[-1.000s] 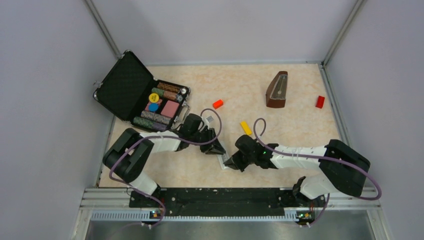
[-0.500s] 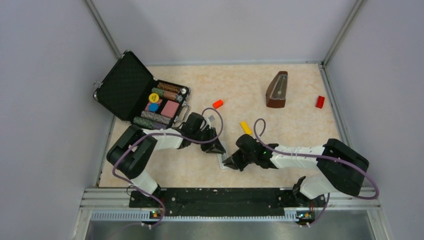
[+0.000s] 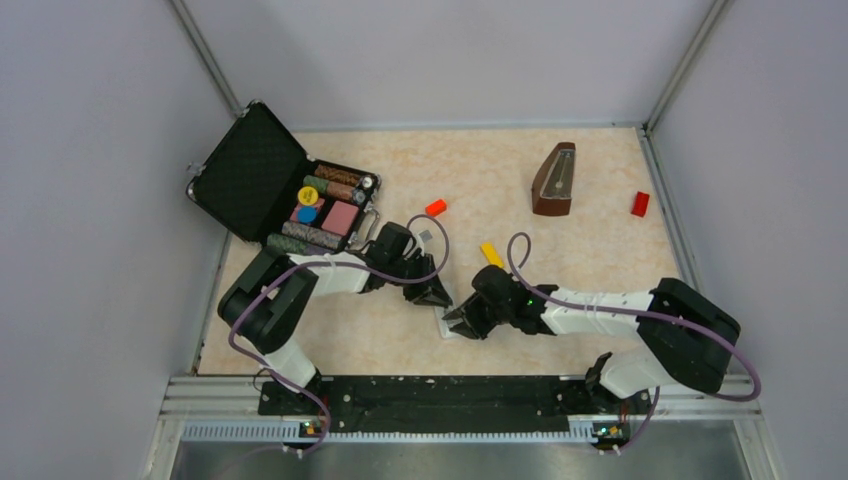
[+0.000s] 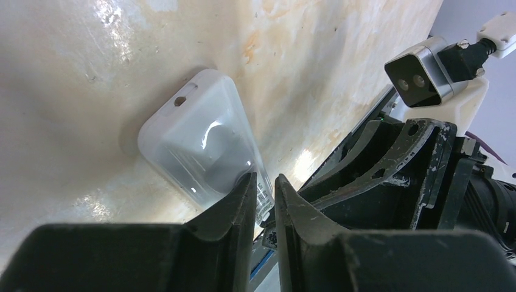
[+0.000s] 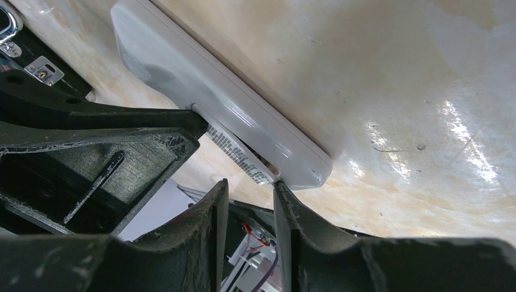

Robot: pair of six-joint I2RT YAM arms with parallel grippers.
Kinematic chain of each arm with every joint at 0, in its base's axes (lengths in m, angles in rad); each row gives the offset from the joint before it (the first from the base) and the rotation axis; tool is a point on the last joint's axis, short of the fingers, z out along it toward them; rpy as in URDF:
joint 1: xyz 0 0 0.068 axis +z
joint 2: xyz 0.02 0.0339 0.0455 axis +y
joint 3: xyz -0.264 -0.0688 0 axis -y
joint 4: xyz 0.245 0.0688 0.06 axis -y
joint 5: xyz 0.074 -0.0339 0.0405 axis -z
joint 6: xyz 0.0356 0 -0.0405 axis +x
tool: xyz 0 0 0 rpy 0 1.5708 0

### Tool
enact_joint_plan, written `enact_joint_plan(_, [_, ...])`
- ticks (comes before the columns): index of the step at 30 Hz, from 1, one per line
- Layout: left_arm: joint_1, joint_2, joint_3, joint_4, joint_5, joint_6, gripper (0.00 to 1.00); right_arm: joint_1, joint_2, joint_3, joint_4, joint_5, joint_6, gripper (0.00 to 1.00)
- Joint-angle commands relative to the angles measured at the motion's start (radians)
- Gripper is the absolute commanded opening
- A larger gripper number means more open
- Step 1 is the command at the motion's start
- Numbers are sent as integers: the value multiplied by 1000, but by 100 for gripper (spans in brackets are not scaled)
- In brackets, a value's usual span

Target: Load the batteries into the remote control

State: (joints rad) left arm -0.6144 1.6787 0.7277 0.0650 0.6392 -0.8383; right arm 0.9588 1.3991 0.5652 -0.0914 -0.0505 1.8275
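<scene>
The white remote control [image 3: 446, 324] lies on the table between my two grippers. In the left wrist view its rounded end with a small hole [image 4: 201, 140] sits just past my left gripper [image 4: 264, 182], whose jaws stand nearly together with only a thin slit. In the right wrist view the remote [image 5: 201, 91] shows a printed label on its underside. My right gripper [image 5: 248, 185] has a narrow empty gap, and one fingertip [image 5: 281, 188] touches the remote's end. From above, the left gripper [image 3: 437, 297] and right gripper [image 3: 456, 320] flank the remote. No batteries are in view.
An open black case [image 3: 250, 175] of poker chips stands at the back left. A small loose white piece [image 3: 421, 238], a yellow block [image 3: 491, 255], two red blocks [image 3: 436, 207] [image 3: 640, 203] and a brown metronome [image 3: 555, 180] lie further back.
My left gripper has shifted slightly forward and right along the remote. My right gripper has edged slightly left and up against it. The remote has barely moved.
</scene>
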Motion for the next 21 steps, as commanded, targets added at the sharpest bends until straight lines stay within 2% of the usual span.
enact_joint_plan(1, [-12,65,-16,-108,-171,52,24,-29,-6,11,-87,109,-36,34])
enact_joint_plan(7, [-12,69,-20,-106,-180,48,23,-29,-22,31,-99,100,-56,41])
enact_joint_plan(11, [-13,70,-23,-102,-183,44,22,-29,-35,27,-104,93,-57,41])
enact_joint_plan(17, [-11,73,-26,-98,-190,39,22,-28,-49,30,-108,86,-62,42])
enact_joint_plan(21, [-10,71,-26,-97,-192,37,21,-27,-38,26,-96,76,-64,36])
